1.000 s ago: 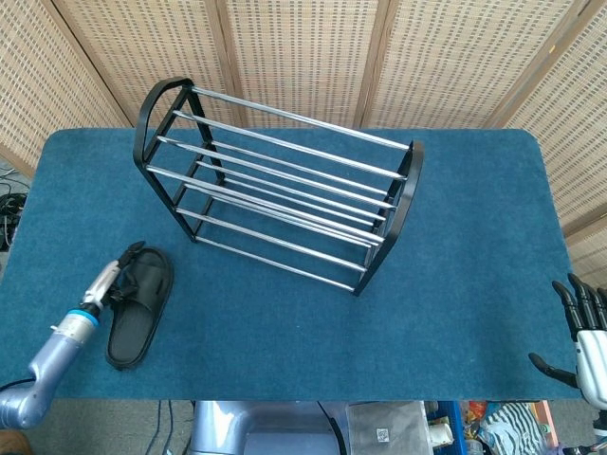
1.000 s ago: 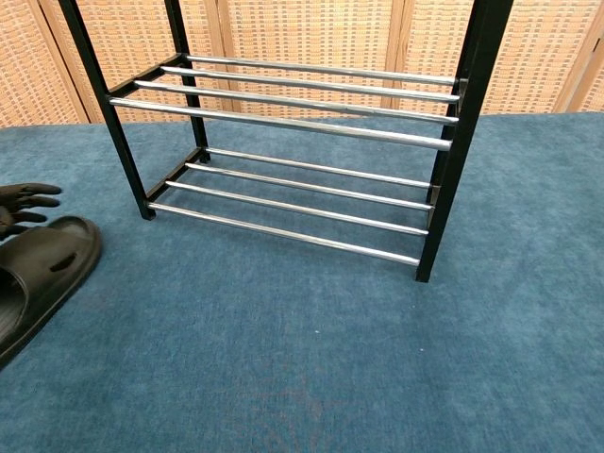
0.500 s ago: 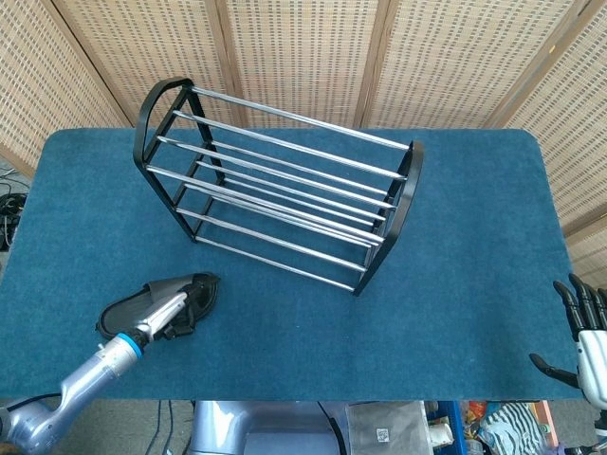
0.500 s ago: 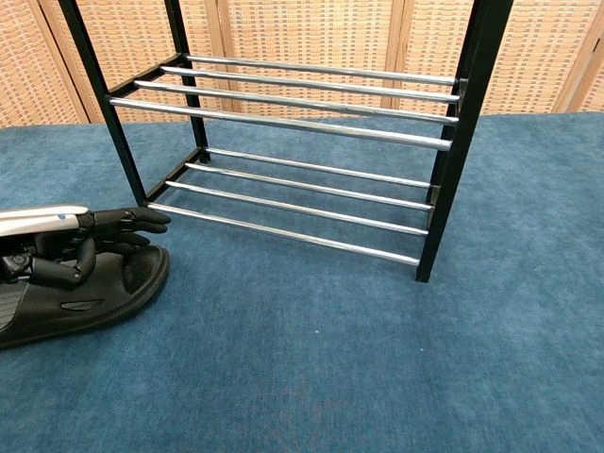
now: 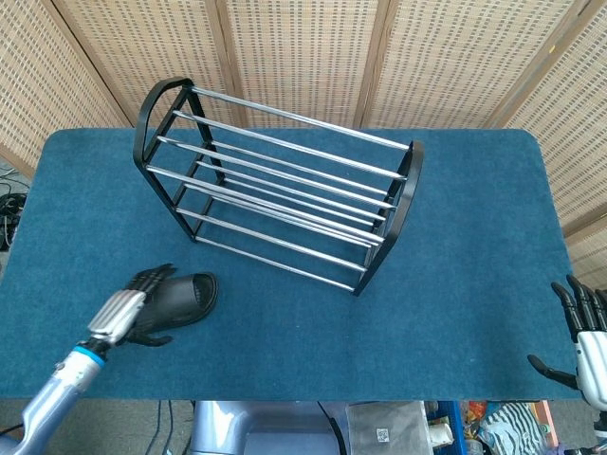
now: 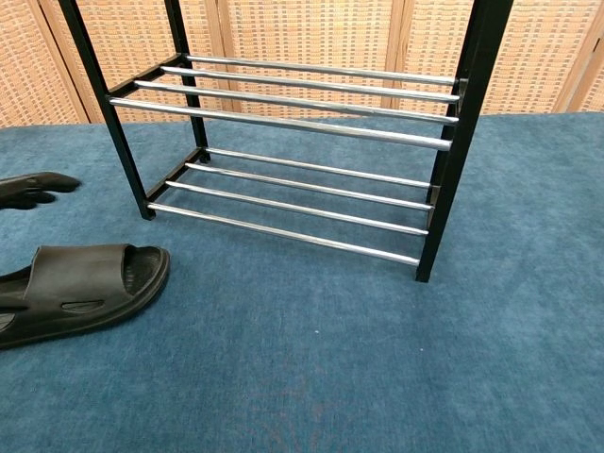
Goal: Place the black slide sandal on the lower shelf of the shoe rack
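The black slide sandal (image 5: 192,292) lies flat on the blue table, in front of the rack's left end, its toe pointing right. In the chest view the sandal (image 6: 90,283) rests alone on the carpet. My left hand (image 5: 133,313) hovers over its heel end with fingers spread; in the chest view the left hand (image 6: 33,186) shows only as dark fingers apart from the sandal. The black shoe rack (image 5: 285,190) stands mid-table, and the chrome bars of its lower shelf (image 6: 302,198) are bare. My right hand (image 5: 583,332) hangs open past the table's right front corner.
The blue carpeted table (image 5: 455,265) stretches around the rack. Woven screens (image 5: 303,47) close off the back. The rack's black end frame (image 6: 453,142) stands at the right of the lower shelf.
The left hand swung the sandal from lengthwise to sideways, toe toward the right, then let go and spread its fingers. The right hand has not moved.
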